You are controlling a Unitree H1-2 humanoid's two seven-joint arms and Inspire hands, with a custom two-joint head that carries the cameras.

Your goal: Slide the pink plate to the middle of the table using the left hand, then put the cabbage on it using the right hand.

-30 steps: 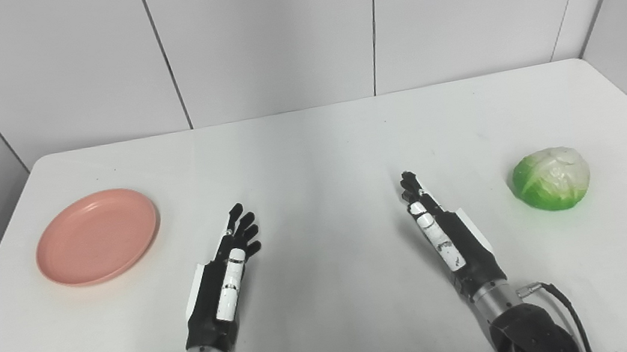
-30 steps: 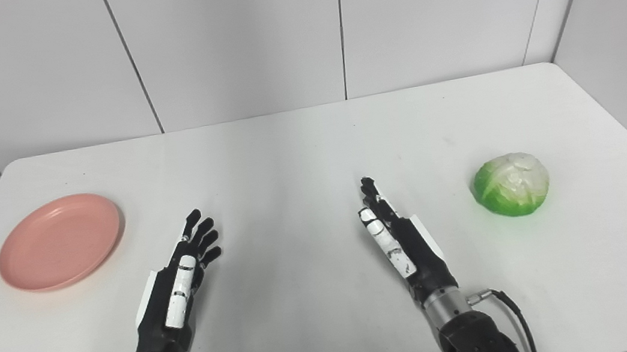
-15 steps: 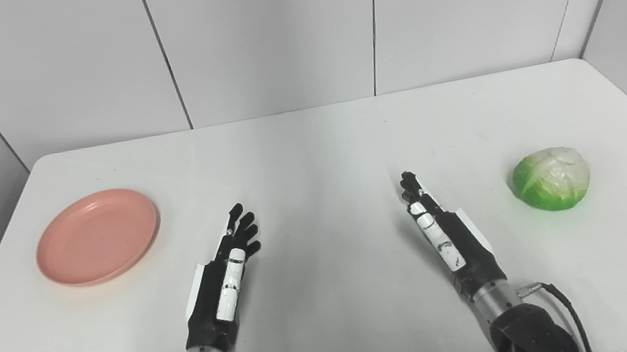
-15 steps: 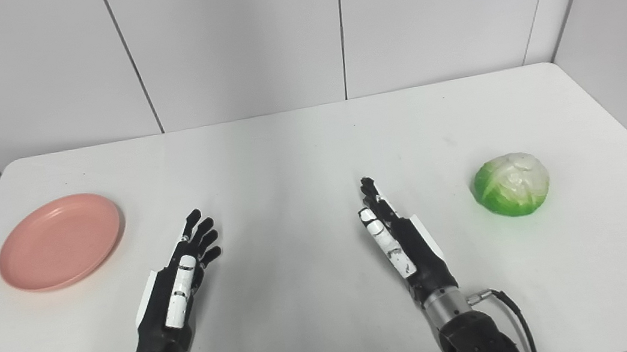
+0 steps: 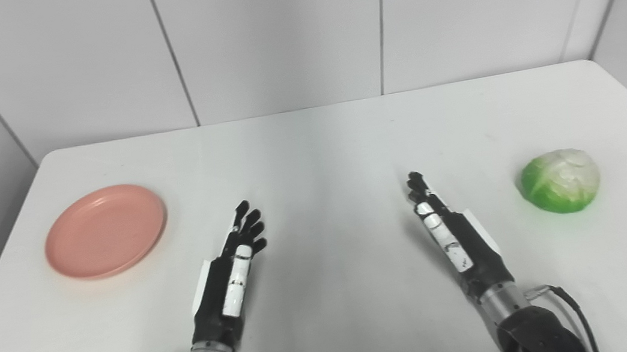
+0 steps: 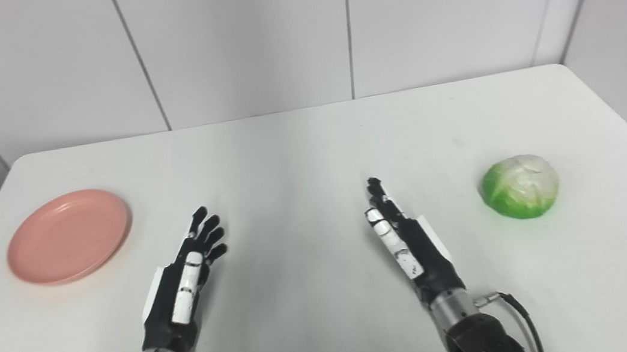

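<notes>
A round pink plate (image 5: 105, 231) lies flat on the white table (image 5: 315, 145) at the left. A green and white cabbage (image 5: 561, 181) sits at the right. My left hand (image 5: 233, 269) rests low over the table near the front, to the right of the plate and apart from it, fingers stretched out and holding nothing. My right hand (image 5: 446, 230) is stretched out the same way, open, to the left of the cabbage with a clear gap between them.
White wall panels stand right behind the table's far edge, and a wall runs along its right side. A thin cable (image 5: 566, 297) loops from my right wrist.
The whole picture has shifted a little to the right, so the camera moved. Both hands, the plate and the cabbage keep their places on the table.
</notes>
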